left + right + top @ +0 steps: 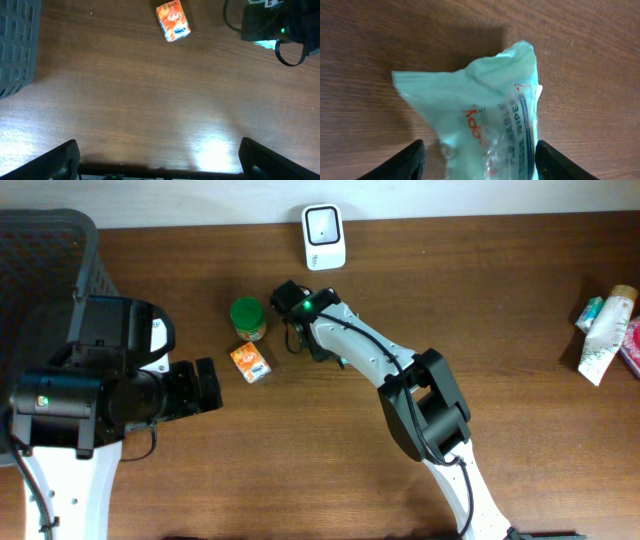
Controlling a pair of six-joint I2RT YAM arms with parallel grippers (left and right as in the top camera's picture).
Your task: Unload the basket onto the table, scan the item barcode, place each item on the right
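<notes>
Wipes packet [485, 115], pale green with red and grey print, sits between the right gripper's [480, 160] two dark fingers, one at each of its long edges. I cannot tell whether they press it or merely flank it. In the overhead view the packet is almost hidden under that arm's wrist, a short way down the picture from the white scanner [324, 237]. The brown wooden counter [520, 300] carries everything. A dark mesh basket [45, 260] stands far to the picture-left of the scanner, at the counter's corner. The left gripper [160, 165], down and to the picture-left of the scanner, has its jaws spread wide with only bare wood between them. A cluster of tubes [605, 330] lies far to the picture-right of the scanner. A green-lidded jar [247, 318] stands down-left of the scanner. An orange carton [250, 363] lies just beyond the jar, farther from the scanner.
</notes>
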